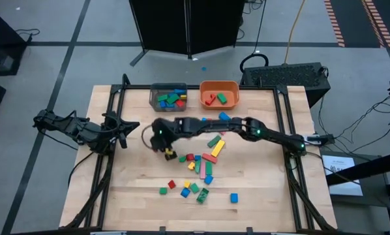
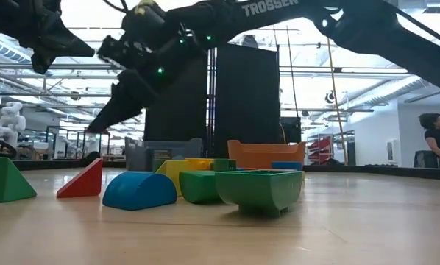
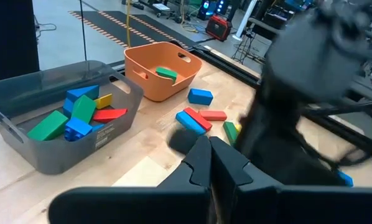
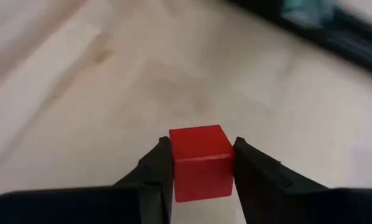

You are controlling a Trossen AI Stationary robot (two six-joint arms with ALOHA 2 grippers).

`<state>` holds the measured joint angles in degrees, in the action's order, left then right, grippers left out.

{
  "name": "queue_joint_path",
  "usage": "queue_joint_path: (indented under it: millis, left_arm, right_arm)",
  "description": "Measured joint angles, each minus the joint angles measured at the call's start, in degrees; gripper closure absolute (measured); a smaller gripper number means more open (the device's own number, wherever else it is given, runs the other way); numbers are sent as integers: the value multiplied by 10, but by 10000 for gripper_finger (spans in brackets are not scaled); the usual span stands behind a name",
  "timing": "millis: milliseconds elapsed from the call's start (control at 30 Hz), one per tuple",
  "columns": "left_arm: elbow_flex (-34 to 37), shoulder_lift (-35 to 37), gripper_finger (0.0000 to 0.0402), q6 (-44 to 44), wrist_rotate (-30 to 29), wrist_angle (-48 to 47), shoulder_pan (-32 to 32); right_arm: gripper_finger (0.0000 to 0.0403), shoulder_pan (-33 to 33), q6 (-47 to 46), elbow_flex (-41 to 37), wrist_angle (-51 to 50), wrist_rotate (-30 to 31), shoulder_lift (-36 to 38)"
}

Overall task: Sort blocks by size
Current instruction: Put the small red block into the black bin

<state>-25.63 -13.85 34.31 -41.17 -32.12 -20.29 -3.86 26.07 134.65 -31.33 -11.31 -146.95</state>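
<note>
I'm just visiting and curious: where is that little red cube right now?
The red cube sits pinched between the right gripper fingers, at the left edge of the scattered blocks in the high view.

Red cube between dark fingers. Orange bin: red and green blocks. Grey bin: blue, green, red, yellow blocks. Light wood table: scattered red, green, blue, yellow, pink blocks.
</note>
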Motion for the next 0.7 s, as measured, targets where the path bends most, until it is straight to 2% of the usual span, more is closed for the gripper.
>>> queue_joint_path:
  millis: [267,600,700]
  left_arm:
    - [0,0,401,-1,0,-4,0]
    - [0,0,402,-1,2,-16,0]
    - [0,0,401,-1,1,-16,0]
  right_arm:
    - [290,-94,-12,4,0,70,44]
    - [290,-199,-171,3,-6,85,46]
    - [260,-214,-214,3,-20,83,44]
